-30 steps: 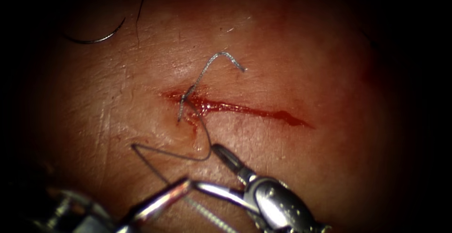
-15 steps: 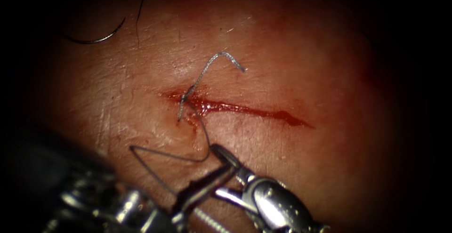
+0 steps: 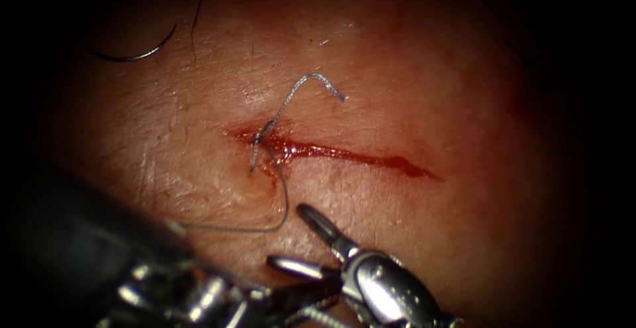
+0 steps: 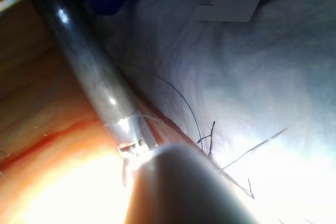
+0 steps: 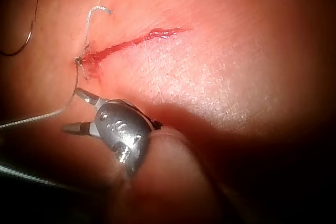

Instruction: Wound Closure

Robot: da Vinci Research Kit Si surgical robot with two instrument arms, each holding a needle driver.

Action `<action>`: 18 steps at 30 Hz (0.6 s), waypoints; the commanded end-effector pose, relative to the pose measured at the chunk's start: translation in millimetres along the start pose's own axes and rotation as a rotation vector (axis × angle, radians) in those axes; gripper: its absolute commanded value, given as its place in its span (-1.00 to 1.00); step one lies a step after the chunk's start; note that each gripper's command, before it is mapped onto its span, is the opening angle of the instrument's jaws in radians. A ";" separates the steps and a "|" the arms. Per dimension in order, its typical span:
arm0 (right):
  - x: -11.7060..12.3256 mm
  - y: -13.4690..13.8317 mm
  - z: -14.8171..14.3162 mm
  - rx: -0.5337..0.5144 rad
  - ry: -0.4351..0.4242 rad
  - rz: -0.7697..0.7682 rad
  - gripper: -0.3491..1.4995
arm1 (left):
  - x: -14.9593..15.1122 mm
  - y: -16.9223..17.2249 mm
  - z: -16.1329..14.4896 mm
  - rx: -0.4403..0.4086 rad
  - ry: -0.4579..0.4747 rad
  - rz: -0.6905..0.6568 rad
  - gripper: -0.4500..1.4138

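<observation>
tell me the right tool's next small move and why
Probably move the right tool, still open, up toward the cut and the thread's short tail: its open jaws hold nothing, the thread runs slack from the cut's left end, and the needle lies free on the tissue.

Left hand (image 3: 265,298) tips in shadow.
</observation>
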 end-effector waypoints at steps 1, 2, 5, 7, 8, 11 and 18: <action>-0.7 -0.8 0.6 0.003 0.001 0.006 0.67 | 0.1 0.6 0.4 -0.004 0.001 -0.001 -1.00; -0.7 -0.7 0.6 0.002 0.001 0.006 0.67 | -0.2 0.5 0.1 -0.006 0.003 0.004 -1.00; -0.3 -0.6 0.8 0.000 0.000 0.010 0.67 | -0.9 -0.2 -1.5 0.004 0.092 -0.018 -1.00; 0.4 -0.3 0.7 -0.005 -0.001 0.015 0.67 | -1.1 -0.5 -2.3 0.005 0.144 -0.043 -1.00; 1.5 0.2 0.4 -0.021 0.007 0.006 0.67 | -1.1 -0.9 -2.8 -0.004 0.201 -0.081 -1.00; 3.4 0.9 0.5 -0.033 0.010 -0.009 0.67 | -1.3 -1.4 -2.9 -0.022 0.284 -0.130 -1.00; 8.5 5.0 4.8 -0.053 -0.002 -0.050 0.67 | -1.2 -2.4 -2.9 -0.081 0.508 -0.198 -1.00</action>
